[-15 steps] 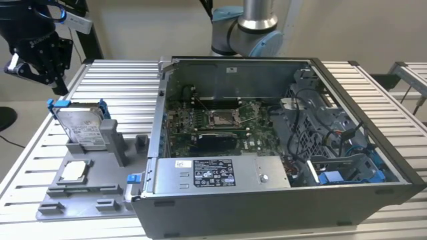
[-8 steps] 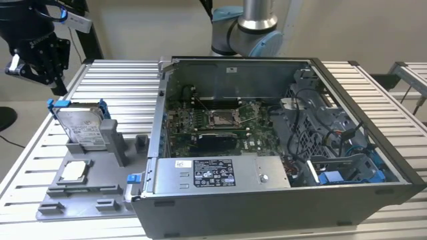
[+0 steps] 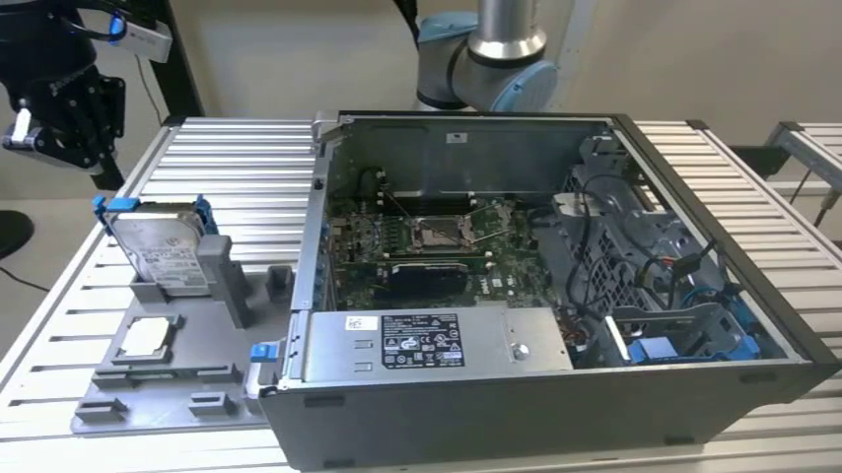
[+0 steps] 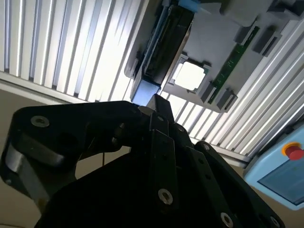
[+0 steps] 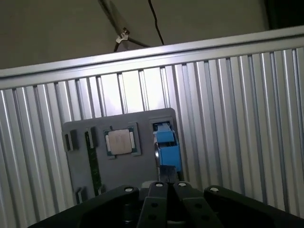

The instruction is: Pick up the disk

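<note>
One gripper (image 5: pixel 167 183) aloft, well above standing disk (image 5: pixel 167 145)

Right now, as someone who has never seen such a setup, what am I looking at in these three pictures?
It is one robot arm at a ribbed metal table. The exterior view comes from a camera off the arm. Both wrist views come from cameras riding on the arm, looking down past its black gripper. Its jaws look shut and hold nothing. On the table stands an open computer case, with a grey holder toward the exterior view's left. The disk, silver in a blue bracket, stands on edge in that holder, and a small square chip lies flat near it. The gripper hangs above that end of the table, apart from the disk.
</note>
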